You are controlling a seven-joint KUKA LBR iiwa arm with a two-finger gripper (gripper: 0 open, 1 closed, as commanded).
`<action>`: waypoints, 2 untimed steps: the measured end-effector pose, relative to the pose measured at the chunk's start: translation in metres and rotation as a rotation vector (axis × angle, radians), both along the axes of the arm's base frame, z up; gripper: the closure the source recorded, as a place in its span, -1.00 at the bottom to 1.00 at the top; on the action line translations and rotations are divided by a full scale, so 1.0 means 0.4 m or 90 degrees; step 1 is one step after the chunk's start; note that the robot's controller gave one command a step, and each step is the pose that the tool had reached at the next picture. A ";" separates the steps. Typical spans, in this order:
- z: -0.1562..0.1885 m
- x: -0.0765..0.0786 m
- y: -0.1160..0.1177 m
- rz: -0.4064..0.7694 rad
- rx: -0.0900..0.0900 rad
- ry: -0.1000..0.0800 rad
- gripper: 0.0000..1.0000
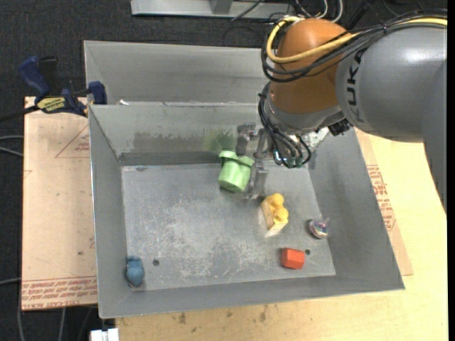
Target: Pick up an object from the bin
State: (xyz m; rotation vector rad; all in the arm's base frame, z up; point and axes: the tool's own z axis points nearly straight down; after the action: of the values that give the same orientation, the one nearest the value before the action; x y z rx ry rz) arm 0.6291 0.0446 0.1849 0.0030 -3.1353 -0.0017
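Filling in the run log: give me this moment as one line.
hand: at green cup, back middle of bin | hold: unclear | nearest other: yellow toy | also: red block, blue lump

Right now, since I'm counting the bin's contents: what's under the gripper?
A light green cup-like thing sits right beside the gripper, near the back wall of the bin. The floor under the orange wrist cover is hidden.

Green stubby cylinder [234, 174] — tilted, bin [178, 226] floor's rear-middle.
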 end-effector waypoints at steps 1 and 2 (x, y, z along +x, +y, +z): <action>-0.299 0.052 -0.048 -0.015 0.000 -0.001 -1.00; -0.288 0.006 -0.234 0.083 -0.002 -0.005 -1.00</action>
State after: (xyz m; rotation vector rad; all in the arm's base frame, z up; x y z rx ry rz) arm 0.6314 -0.0491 0.0699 0.2072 -3.1356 0.0031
